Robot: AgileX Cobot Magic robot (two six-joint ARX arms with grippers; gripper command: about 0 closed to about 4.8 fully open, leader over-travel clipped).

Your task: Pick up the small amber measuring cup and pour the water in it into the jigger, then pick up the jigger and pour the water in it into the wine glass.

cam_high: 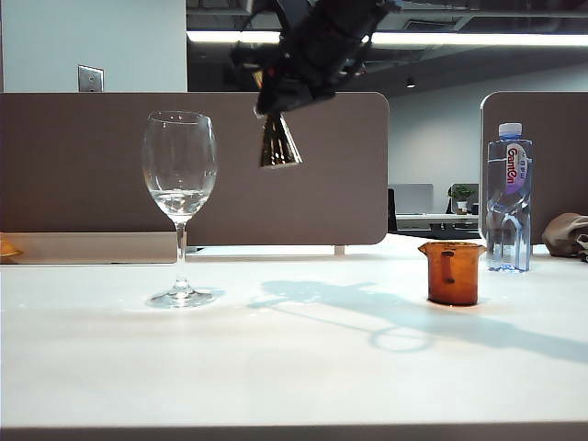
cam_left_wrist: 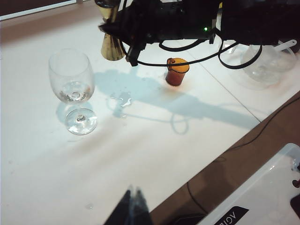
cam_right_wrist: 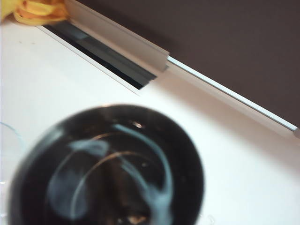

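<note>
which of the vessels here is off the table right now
The jigger: the right gripper holds it in the air, while the wine glass, amber measuring cup and water bottle stand on the table.

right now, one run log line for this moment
right gripper: shut on jigger, raised beside wine glass | glass: some water | amber cup: on table | left gripper: idle

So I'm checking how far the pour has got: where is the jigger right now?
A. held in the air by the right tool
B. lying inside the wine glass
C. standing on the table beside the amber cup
A: the right tool holds the jigger up in the air, to the right of the wine glass.
</note>
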